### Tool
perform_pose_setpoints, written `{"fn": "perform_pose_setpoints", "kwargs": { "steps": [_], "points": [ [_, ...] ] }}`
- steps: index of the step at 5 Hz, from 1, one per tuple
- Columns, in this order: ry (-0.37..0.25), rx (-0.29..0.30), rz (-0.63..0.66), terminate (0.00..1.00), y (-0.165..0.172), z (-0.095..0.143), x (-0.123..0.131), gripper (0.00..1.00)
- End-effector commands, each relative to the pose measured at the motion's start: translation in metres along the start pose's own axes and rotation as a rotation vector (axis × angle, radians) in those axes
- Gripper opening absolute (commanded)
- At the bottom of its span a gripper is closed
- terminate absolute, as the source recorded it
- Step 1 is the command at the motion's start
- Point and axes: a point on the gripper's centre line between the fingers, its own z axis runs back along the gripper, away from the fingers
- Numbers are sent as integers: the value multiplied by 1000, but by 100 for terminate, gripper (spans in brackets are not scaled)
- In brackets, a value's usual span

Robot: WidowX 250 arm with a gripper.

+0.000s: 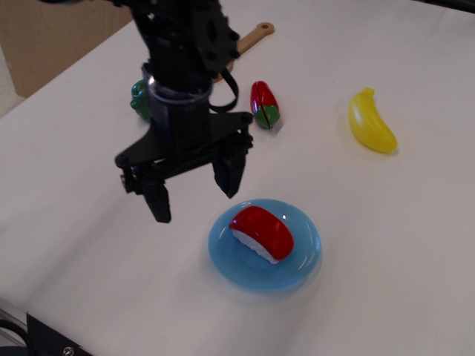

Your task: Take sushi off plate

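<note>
Sushi (260,233): I see it resting on the plate (304,259). Gripper (194,194): jaws wide, empty, just left of the plate.

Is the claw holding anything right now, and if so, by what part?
Nothing is held. The claw is open and empty, left of the sushi, which lies untouched on the plate.
</note>
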Motion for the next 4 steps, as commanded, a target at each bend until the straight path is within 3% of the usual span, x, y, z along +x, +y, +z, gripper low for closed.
{"fn": "perform_pose_setpoints", "kwargs": {
  "steps": [1,4],
  "points": [
    [5,-12,1,0,-31,-15,-2,100],
    [-11,-26,92,0,-40,-33,2,100]
  ]
}}
